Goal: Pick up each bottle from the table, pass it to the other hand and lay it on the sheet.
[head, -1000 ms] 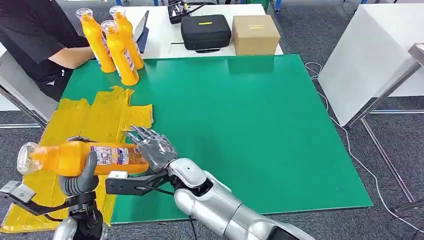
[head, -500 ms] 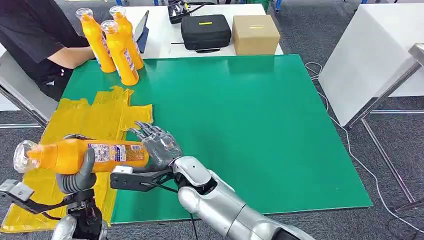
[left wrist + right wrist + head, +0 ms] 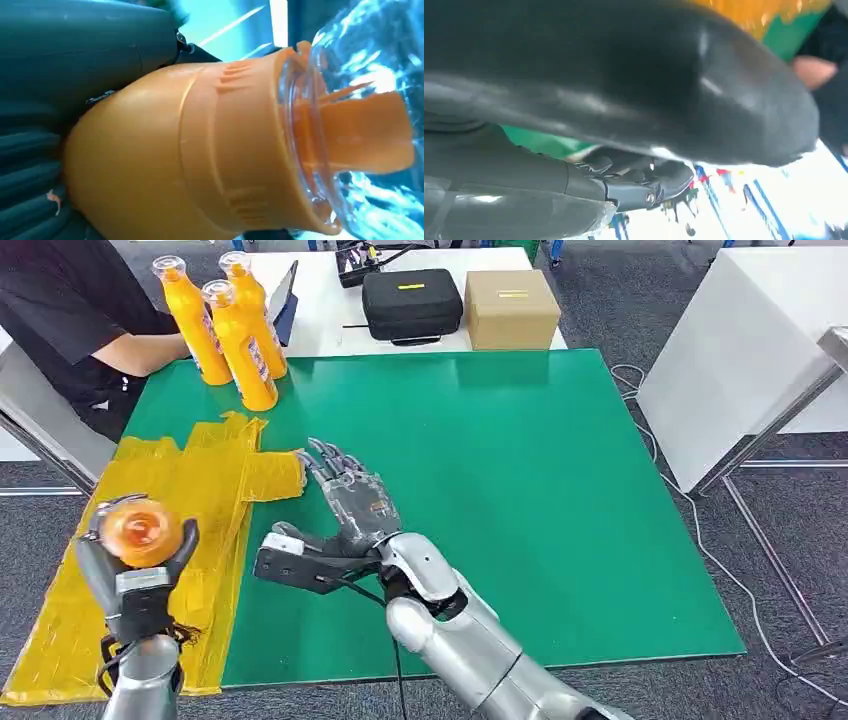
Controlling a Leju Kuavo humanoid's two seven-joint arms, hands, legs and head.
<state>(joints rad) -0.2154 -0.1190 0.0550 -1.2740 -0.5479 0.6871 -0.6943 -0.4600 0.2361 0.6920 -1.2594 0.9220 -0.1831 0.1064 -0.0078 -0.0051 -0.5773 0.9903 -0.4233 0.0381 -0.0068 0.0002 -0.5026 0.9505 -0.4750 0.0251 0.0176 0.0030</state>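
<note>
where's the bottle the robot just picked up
In the head view it is low on the left, gripped by the left hand above the yellow sheet; the bottle points its clear cap at the camera.

Bare green mat (image 3: pixel 520 500) right of sheet (image 3: pixel 180 490)

head view high, looking down over green table (image 3: pixel 520 490), wrist views close behind each hand

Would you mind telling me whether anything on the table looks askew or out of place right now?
The yellow sheet is crumpled and hangs past the green table's left edge. Otherwise nothing stands out: three bottles stand upright at the far corner, and the left hand holds a bottle cap-first towards the camera.
</note>
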